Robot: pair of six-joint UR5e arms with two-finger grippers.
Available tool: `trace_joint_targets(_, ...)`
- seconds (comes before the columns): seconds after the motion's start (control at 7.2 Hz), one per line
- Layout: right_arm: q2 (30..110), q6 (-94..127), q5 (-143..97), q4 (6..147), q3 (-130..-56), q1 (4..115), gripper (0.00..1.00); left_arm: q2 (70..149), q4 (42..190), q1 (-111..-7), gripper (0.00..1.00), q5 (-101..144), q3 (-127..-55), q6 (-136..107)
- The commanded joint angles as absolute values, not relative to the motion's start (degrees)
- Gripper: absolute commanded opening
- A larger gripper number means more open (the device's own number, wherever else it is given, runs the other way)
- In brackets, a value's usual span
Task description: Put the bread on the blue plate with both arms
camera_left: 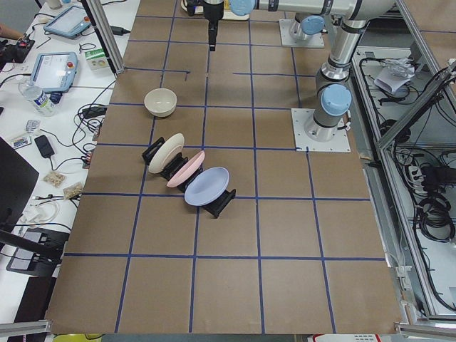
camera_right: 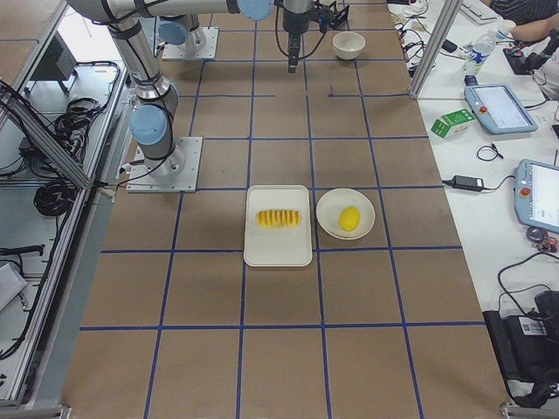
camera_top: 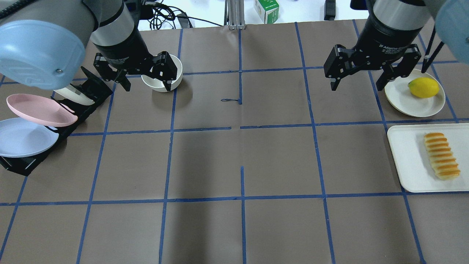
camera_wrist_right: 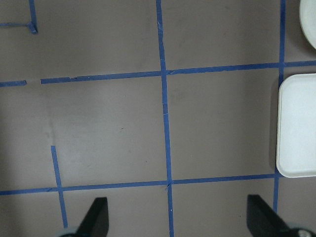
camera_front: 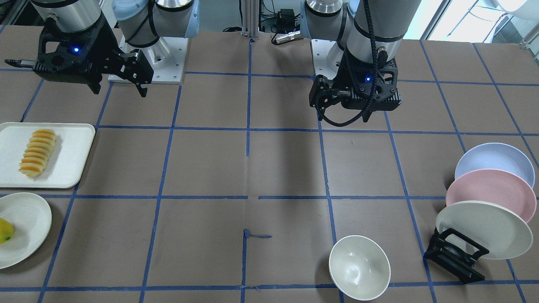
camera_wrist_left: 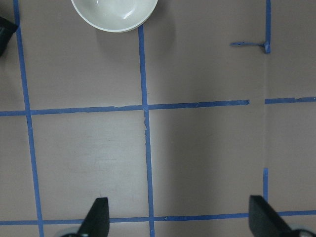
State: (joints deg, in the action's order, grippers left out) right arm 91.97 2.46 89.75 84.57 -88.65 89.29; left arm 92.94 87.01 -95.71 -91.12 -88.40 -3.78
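The bread (camera_front: 37,152), a ridged yellow-orange loaf, lies on a white tray (camera_front: 71,164) on the robot's right side; it also shows in the overhead view (camera_top: 441,155). The blue plate (camera_front: 494,162) stands on edge in a black rack (camera_front: 454,254) on the robot's left side, and it shows in the overhead view (camera_top: 22,137) too. My left gripper (camera_top: 146,86) is open and empty above the table near a bowl. My right gripper (camera_top: 357,87) is open and empty above the table, well away from the bread. Both wrist views show bare table between the fingertips.
A pink plate (camera_front: 490,193) and a cream plate (camera_front: 484,229) stand in the same rack. A cream bowl (camera_front: 359,267) sits near the rack. A cream plate (camera_top: 406,99) holding a yellow fruit (camera_top: 423,87) sits beside the tray.
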Motion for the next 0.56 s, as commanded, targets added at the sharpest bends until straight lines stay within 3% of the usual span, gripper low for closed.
trace_joint_targets(0.0, 91.8, 2.4, 89.4, 84.6, -88.7, 89.3, 1.0, 92.7, 87.2, -95.7, 1.0, -91.4, -88.4, -4.0)
trace_joint_targets(0.42, 91.8, 2.8, 89.5, 84.3, -88.6, 89.3, 1.0, 91.5, 88.1, -90.9, 1.0, -92.7, -88.3, -2.1)
